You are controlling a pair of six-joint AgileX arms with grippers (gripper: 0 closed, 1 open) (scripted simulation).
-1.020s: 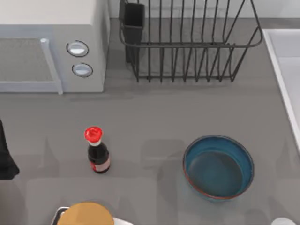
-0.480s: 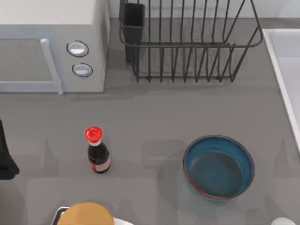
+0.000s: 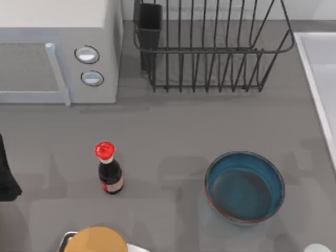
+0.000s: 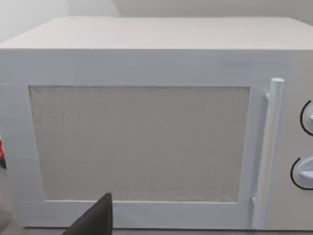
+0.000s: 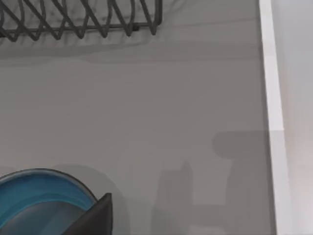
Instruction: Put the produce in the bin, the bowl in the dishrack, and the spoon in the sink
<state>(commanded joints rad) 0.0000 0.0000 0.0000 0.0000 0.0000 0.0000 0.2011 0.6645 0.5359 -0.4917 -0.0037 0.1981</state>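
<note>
Bowl sits upright, left arm parked leftward.

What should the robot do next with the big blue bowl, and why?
Probably bring the right hand down toward the reddish rim of the wide teal-blue bowl. The bowl sits upright and untouched on the grey table, while the black wire dishrack stands beyond it with nothing between its bars. The right wrist view shows the bowl close by.

grey countertop | white microwave back left
</note>
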